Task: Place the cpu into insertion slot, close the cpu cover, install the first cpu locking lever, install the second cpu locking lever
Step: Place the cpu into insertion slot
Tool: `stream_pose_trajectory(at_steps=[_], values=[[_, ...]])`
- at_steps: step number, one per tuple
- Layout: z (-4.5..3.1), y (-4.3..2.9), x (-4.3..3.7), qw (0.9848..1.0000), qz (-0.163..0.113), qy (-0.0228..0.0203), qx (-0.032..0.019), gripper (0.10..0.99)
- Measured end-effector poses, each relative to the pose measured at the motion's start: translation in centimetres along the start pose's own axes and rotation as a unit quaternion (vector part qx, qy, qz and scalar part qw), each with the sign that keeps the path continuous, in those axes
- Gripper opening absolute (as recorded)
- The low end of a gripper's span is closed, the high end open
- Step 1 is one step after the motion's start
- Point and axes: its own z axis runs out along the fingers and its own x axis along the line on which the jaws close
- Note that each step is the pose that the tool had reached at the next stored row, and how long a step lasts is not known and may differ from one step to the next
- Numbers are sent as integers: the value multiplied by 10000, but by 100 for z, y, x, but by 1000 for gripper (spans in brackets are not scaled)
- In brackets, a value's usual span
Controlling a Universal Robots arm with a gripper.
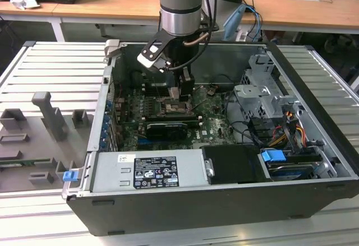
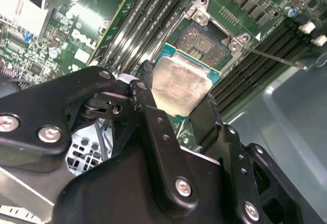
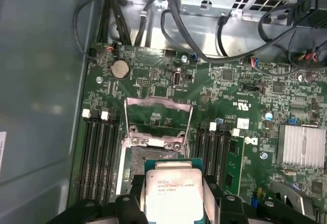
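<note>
Pale silver cpu [image 2: 180,82] is clenched in the black tool [image 2: 177,92], hovering near the motherboard's open socket [image 2: 207,38].

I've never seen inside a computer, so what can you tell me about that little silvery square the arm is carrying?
The cpu is a small flat square chip with a pale, smudged silvery metal top that carries faint print, and a thin green edge beneath. The black jaws clamp it by two opposite sides. It hangs over the open socket on the green motherboard, not yet seated.
</note>
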Motion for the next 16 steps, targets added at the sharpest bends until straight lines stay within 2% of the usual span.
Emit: stream_pose_trajectory(at_steps=[4, 7, 8, 10, 12, 16], values=[[78, -6, -1, 10000, 20, 2, 1, 537], [155, -13, 4, 9997, 256, -19, -3, 537], [172, -14, 8, 9997, 258, -19, -3, 537], [213, -23, 10, 9997, 242, -4, -5, 537], [228, -25, 10, 9997, 244, 11, -6, 537], [237, -26, 10, 9997, 244, 16, -6, 537]])
